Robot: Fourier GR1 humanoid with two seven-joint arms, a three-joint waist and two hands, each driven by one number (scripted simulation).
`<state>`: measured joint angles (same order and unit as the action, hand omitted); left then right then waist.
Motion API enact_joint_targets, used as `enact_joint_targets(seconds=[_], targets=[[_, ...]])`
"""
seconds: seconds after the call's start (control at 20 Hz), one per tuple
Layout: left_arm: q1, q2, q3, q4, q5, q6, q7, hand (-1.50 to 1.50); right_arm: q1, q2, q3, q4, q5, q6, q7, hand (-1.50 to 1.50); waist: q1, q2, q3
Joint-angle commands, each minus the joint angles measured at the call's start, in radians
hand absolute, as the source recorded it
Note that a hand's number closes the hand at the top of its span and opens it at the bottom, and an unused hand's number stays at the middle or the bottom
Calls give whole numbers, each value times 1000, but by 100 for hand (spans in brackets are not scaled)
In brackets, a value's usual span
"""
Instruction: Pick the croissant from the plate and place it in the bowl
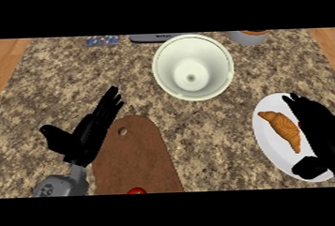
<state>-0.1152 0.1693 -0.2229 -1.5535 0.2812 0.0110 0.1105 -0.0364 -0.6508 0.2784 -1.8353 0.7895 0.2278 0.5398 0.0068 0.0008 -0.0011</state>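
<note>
Croissant (283, 128) sits on the plate (268, 144), probably light and flaky, so I'd grab its fat middle. Right hand (322, 128) is beside it, fingers straight; left hand (88, 131) spread, resting.

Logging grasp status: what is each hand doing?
Left hand: open, holding nothing.
Right hand: open beside the golden-brown croissant, holding nothing.

The speckled brown granite counter (72, 76) is evenly and softly lit. No glare is seen. A gentle shading is shown inside the pale cream round bowl (193, 67), darkest at its centre. Hardly any cast shadows are visible.
</note>
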Motion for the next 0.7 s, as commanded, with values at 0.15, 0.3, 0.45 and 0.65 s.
enact_joint_targets(seconds=[0.15,0.3,0.45,0.65], targets=[[-42,-21,37,24,5,-17,26,0,-15,59,-12,131,65,66,35,-150,-8,-1,1],[10,-13,26,-66,-10,-15,63,0,-116,127,-10,210,90,135,80,-150,0,-1,1],[-18,-50,22,-41,-35,-6,86,0,-95,128,-41,224,113,154,25,-150,-5,-1,1],[-12,-79,46,35,-75,-25,-10,0,-36,143,-60,213,173,112,-44,-150,-8,-1,1]])
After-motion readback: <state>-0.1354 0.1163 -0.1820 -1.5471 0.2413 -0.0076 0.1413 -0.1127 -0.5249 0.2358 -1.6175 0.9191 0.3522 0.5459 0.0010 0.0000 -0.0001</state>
